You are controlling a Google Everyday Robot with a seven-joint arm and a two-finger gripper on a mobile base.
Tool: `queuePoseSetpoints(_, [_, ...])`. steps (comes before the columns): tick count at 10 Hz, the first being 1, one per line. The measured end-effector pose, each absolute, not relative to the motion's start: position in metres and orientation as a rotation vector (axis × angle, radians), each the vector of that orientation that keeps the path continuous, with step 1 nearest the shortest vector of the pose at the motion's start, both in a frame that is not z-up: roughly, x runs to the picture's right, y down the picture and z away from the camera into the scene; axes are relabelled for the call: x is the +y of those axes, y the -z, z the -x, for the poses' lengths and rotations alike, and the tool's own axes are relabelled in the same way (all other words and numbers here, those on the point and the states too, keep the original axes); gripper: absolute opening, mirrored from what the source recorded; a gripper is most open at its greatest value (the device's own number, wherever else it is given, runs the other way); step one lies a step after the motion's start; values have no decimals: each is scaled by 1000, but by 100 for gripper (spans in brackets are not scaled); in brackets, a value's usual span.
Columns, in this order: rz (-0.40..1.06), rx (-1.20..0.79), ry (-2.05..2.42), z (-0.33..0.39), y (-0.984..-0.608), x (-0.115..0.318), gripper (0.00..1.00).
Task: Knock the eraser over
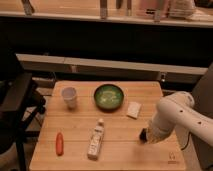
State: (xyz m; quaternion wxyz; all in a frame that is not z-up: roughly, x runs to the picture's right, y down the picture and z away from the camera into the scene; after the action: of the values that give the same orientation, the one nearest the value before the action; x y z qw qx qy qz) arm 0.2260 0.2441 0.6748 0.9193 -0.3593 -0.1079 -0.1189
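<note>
Table (120, 150): a light wooden top, seen from above and in front, with a dark counter wall behind it.

Arm (175, 115): white and bulky, reaching in from the right edge and bending down toward the right front part of the table.

Gripper (144, 136): at the low end of the arm, raised above the table surface, right of the bottle and in front of the white pad — the arm's white housing covers most of it.

Hand state: shut; the dark tip is too small and too hidden to judge whether it holds anything.

Eraser (143, 135): not clearly seen; the small dark shape at the gripper tip is the gripper's own fingers, above the right front part of the table; whether it is touched, standing or lying cannot be told.

White pad (133, 109): flat on the table, just right of the bowl and behind the gripper.

Bowl (108, 95): green, round, toward the back middle of the table.

Cup (69, 97): white paper, upright, left of the bowl and apart from it.

Bottle (96, 140): pale, lying on its side near the front middle, cap end toward the bowl.

Carrot (59, 143): a small orange-red stick shape at the left front, well apart from the bottle.

Chair (17, 100): dark, beside the table's left edge.
</note>
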Motion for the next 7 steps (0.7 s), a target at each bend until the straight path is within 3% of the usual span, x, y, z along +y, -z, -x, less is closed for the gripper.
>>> queuePoseSetpoints(7, [726, -245, 272, -218, -691, 232, 0])
